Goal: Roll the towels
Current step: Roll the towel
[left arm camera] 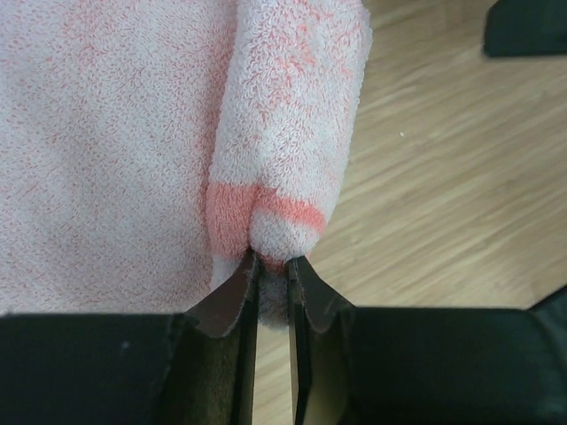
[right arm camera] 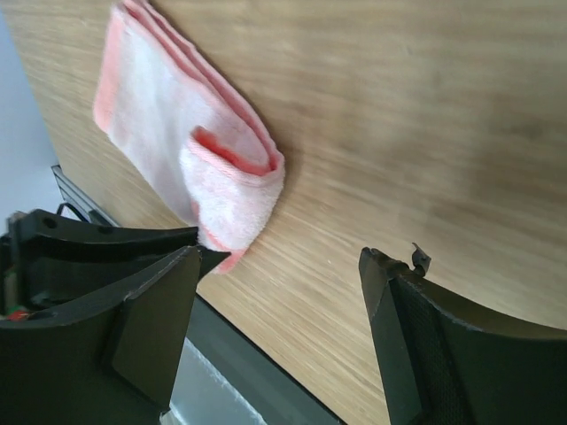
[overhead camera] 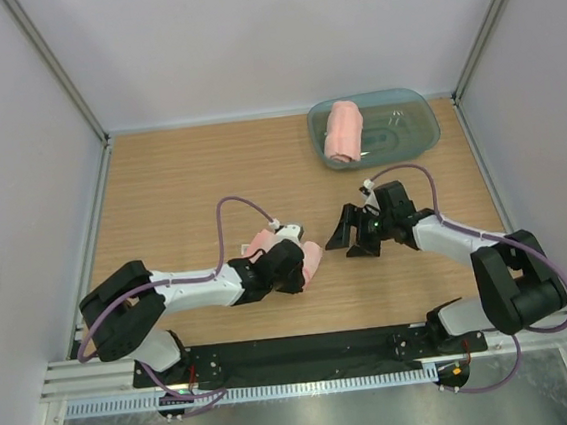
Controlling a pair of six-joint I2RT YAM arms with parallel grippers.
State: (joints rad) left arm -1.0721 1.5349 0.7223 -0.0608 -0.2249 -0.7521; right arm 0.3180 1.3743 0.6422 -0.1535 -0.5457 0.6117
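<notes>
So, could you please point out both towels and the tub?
towel in the tub [overhead camera: 343,131]: top view, middle of the roll.
towel on the table [left arm camera: 292,115]: left wrist view, rolled part.
tub [overhead camera: 417,135]: top view, bare floor.

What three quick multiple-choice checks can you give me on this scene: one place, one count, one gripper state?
1. Where is the rolled towel? A in the tub; B beside the arms; C on the floor.
2. How many towels show? A one; B two; C three.
3. The right gripper is: A shut on a towel; B open, empty; C out of view.
Answers: 1 A, it lies inside the tub. 2 B, the second towel sits pinched in the left gripper. 3 B, its fingers stand apart, nothing between.
</notes>
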